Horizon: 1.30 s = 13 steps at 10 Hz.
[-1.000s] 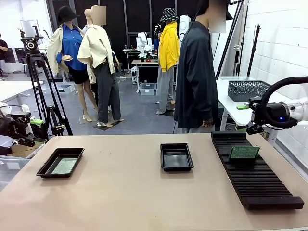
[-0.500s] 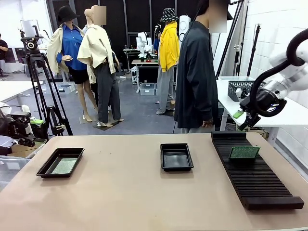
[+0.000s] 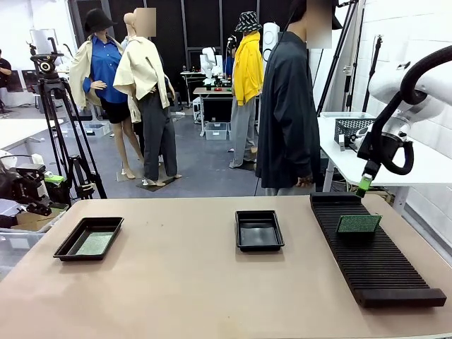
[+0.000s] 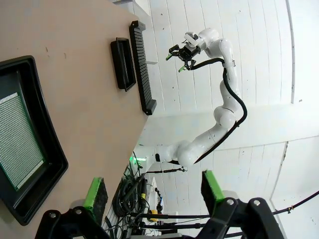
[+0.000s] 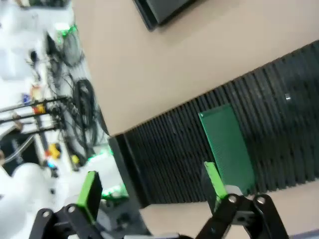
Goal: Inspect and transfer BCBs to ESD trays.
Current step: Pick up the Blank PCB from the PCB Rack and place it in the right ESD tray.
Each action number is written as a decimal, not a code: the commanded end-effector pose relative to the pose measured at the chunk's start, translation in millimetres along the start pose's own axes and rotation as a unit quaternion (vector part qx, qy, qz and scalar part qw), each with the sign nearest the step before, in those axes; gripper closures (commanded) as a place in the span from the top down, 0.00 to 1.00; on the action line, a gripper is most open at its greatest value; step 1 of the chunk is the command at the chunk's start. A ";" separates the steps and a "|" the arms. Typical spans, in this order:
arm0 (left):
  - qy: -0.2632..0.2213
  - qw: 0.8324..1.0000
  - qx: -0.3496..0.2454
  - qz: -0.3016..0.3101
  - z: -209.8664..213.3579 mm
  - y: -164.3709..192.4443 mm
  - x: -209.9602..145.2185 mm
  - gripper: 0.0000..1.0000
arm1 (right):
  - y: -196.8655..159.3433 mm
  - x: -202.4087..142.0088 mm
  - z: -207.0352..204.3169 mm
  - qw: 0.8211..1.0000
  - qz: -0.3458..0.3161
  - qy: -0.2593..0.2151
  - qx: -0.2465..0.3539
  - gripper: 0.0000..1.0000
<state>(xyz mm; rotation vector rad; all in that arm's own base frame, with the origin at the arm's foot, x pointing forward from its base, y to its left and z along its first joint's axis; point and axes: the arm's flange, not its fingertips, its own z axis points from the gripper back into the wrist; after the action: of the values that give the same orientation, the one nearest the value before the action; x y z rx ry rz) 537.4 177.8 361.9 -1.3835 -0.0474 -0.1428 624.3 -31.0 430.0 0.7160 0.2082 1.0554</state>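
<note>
Beige wooden surface (image 3: 205, 289) stretches toward a person (image 3: 286, 106) at the far side. At left, a shallow black plastic tray (image 3: 62, 252) holds a flat green circuit board (image 3: 94, 244); the left end effector (image 4: 154, 191) hovers near it, jaws wide, gripping nothing. A second black tray (image 3: 260, 248) sits centre. At right, another green board (image 3: 359, 224) stands on edge in a long black ribbed rack (image 3: 381, 268), the right end effector (image 3: 364, 186) above its far end, spread wide, empty.

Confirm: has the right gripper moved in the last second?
Yes. The right gripper has swung from pointing sideways to pointing down, its wrist now higher, above the slotted rack's far end.
</note>
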 end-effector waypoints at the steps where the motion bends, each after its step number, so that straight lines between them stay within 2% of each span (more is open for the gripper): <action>1: 0.002 1.000 0.005 -0.001 -0.4 -1.5 -0.6 1.00 | 12.1 -8.0 -20.9 0.996 0.066 0.000 -0.057 1.00; 5: 0.002 1.000 0.005 -0.001 -0.4 -1.5 -0.6 1.00 | 28.8 -4.1 -49.6 0.981 0.097 0.026 -0.165 1.00; 8: 0.002 1.000 0.005 -0.001 -0.4 -1.5 -0.6 1.00 | 43.8 0.8 -61.7 0.961 0.107 0.084 -0.239 1.00; 13: 0.002 1.000 0.005 -0.001 -0.4 -1.5 -0.6 1.00 | 43.6 -8.5 -67.4 0.941 0.144 0.121 -0.282 1.00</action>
<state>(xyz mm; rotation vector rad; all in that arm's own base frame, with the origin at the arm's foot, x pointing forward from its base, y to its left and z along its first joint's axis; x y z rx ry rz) 537.2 178.3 361.8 -1.3830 -0.0477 -0.1418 564.9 5.1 413.4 0.1359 0.0157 1.3685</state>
